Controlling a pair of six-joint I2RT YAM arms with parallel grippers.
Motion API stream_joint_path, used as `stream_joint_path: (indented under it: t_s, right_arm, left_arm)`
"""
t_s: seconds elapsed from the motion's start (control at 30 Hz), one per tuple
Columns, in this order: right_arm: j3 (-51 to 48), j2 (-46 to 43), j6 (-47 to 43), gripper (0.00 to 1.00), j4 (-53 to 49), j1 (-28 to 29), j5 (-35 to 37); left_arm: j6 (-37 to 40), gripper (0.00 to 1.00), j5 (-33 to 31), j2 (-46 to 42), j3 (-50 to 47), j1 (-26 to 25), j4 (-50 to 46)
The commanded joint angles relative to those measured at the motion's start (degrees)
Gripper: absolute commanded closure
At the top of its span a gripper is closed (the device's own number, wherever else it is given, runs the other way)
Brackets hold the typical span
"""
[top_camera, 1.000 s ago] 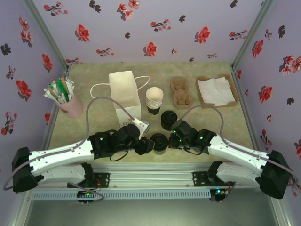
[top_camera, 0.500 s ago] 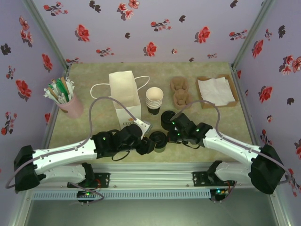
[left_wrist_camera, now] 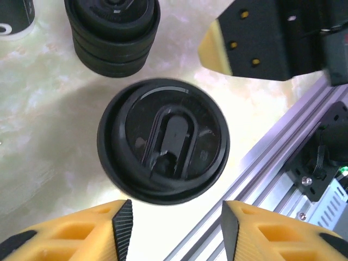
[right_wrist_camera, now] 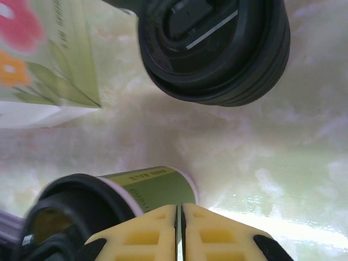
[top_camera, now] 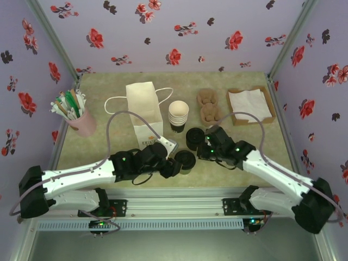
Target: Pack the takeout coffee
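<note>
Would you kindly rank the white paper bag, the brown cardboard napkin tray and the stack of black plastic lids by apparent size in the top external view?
Largest: white paper bag
Middle: brown cardboard napkin tray
Smallest: stack of black plastic lids

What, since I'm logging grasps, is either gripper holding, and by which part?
Nothing. The left gripper stands open over the takeout coffee, not touching it; the right gripper is shut, empty.

White arm links (top_camera: 76,176), black joints (top_camera: 126,163), grey looping cables (top_camera: 107,133), yellow tool fingers (left_wrist_camera: 65,236).
</note>
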Motion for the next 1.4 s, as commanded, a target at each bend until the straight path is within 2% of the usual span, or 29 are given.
stream_joint_path:
  t_s: [0.0,0.13,0.3,0.63,1.37]
  right_arm:
    - [-2.31,-6.90,3.67,0.90,-2.81,-0.19,0.95]
    - [-6.38,-13.15,7.87,1.00,1.06,0.37,-4.10]
    - [-8.75,-16.55,11.17,1.00,4.01,2.58,-6.36]
    - [-8.86,-14.19,12.65,1.00,6.15,7.83,-5.00]
    - [-10.75,-10.58,13.09,1.00,8.26,8.54,-5.12]
  left_arm:
    - [1.27,0.54,0.50,0.20,3.06,-0.36,-0.86]
    - [1.71,0.62,1.39,0.72,4.63,-0.45,-1.54]
    - [2.65,0.66,1.43,3.19,6.44,-0.45,-2.34]
    - [2.91,0.67,1.62,9.79,9.29,-0.45,-2.68]
    - [3.57,0.67,1.50,12.69,9.16,0.17,-0.95]
